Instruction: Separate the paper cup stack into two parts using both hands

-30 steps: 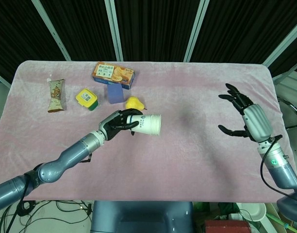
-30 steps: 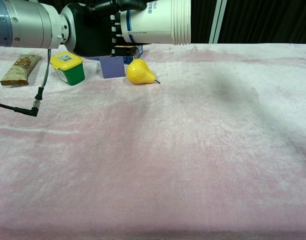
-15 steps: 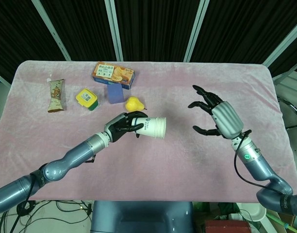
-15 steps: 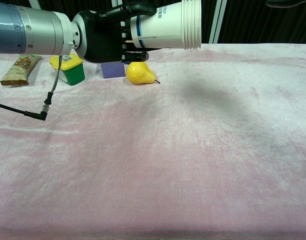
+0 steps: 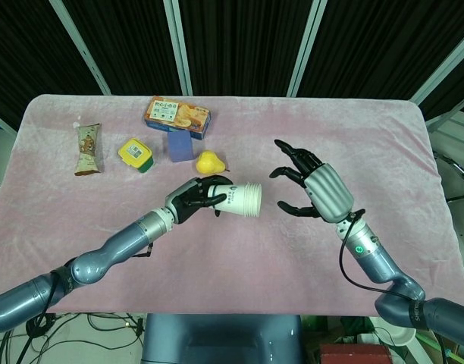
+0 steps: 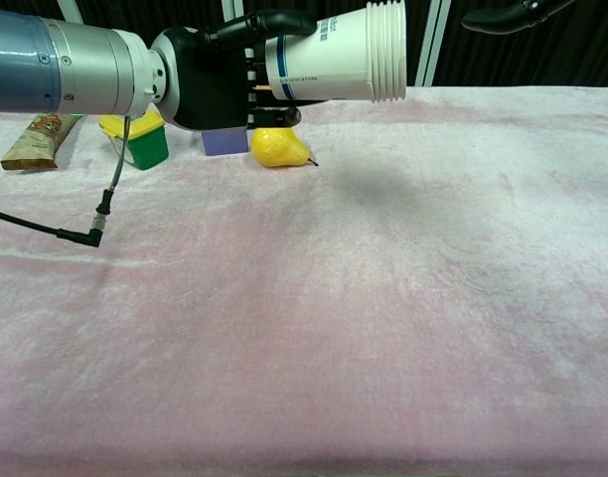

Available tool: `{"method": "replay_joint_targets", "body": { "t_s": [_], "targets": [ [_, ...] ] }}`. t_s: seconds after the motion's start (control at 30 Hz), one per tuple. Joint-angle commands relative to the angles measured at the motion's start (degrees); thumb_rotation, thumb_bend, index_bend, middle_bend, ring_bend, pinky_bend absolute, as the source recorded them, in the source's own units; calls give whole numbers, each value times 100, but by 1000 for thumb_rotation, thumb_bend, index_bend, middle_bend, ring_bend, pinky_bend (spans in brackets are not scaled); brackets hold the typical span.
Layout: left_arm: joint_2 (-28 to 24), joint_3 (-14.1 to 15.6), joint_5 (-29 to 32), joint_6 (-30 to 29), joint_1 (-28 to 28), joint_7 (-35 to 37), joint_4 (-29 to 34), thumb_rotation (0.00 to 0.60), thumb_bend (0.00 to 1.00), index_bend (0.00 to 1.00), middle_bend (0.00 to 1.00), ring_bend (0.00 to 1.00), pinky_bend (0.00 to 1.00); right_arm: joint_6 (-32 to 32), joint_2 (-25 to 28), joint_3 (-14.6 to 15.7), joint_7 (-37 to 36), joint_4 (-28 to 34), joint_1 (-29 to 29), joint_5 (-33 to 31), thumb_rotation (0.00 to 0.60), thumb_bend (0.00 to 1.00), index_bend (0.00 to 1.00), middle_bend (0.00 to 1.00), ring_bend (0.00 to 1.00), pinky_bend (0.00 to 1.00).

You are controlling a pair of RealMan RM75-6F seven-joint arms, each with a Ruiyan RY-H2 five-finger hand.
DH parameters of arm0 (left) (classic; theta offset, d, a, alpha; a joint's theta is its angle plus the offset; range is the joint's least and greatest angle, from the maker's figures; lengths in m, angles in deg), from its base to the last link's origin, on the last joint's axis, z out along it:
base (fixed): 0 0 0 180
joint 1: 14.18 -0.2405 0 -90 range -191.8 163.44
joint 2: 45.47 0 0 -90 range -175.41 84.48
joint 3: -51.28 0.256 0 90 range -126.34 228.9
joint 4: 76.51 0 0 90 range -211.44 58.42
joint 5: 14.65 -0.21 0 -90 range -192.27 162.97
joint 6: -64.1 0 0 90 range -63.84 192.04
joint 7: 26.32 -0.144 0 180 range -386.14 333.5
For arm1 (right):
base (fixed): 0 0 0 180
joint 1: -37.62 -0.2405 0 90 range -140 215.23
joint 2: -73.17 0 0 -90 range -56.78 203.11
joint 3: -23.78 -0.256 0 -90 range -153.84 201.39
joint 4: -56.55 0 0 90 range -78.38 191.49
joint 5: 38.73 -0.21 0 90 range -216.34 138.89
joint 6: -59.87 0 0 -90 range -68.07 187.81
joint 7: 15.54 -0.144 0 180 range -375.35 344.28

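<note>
Left hand (image 5: 192,203): grasping paper cup stack (image 5: 238,199) by its base, held sideways above the worktop's (image 5: 239,258) middle, rims rightward. Right hand (image 5: 317,191): released, fingers spread, empty, just beside the rims. Stack white, nested, unseparated.

The tabletop (image 5: 368,121) is covered with a soft pink cloth (image 6: 383,328) that shows faint folds under even light, behind it hang black curtains (image 5: 239,38) between slanted pale metal bars (image 5: 304,45), and some cables (image 5: 103,322) lie on the floor below the front edge.
</note>
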Motion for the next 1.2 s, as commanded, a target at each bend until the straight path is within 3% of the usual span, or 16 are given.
{"method": "replay_joint_targets", "body": {
  "t_s": [0.03, 1.2],
  "targets": [
    [12, 18, 38, 17, 19, 3, -3, 600, 417, 510, 465, 340, 615, -11, -14, 33, 84, 43, -40, 32, 600, 132, 395, 0, 146, 178],
    [323, 92, 264, 125, 58, -116, -12, 600, 416, 509, 458, 340, 620, 133, -382, 204, 465, 6, -280, 186, 600, 211, 549, 0, 146, 178]
  ]
}}
